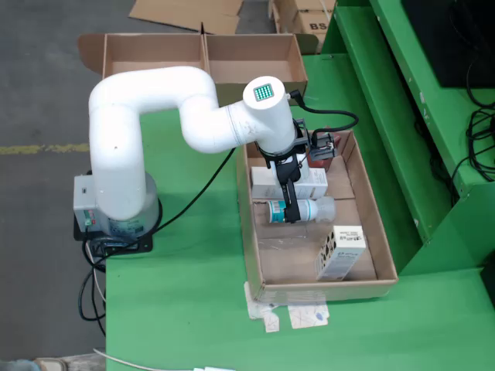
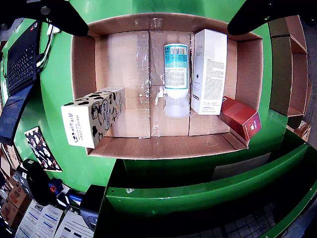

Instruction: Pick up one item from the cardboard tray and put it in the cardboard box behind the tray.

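On the near edge of your green desk [image 1: 186, 309], in the fixed view, a few printed paper cards [image 1: 298, 315] lie flat, just in front of the shallow open cardboard tray [image 1: 255, 255]. That tray runs away from you along the right half of the desk.

Inside its near right corner stands a tall white carton with black cow-like spots [image 1: 340, 252]. In the gripper view the same carton [image 2: 93, 117] sits at the left, apart from the other items.

Farther in, at mid-tray, a clear plastic bottle with a white-and-teal label [image 1: 302, 209] lies on its side. The black two-finger gripper [image 1: 291, 209] hangs over its labelled end, fingers pointing down on either side of it. In the gripper view you see the two fingers at the top corners, set wide apart, with nothing between them. The bottle [image 2: 176, 74] lies well below, untouched.

Just beyond it lies a flat white rectangular box with small print [image 1: 288, 182], touching the bottle's side. At the tray's far end sits a dark red carton [image 1: 322, 153], tilted against the wall.

Beyond the tray, at the desk's far edge, stands the two-compartment brown cardboard box [image 1: 203, 56]. The white robot arm [image 1: 155, 108] rises from the desk's left edge.
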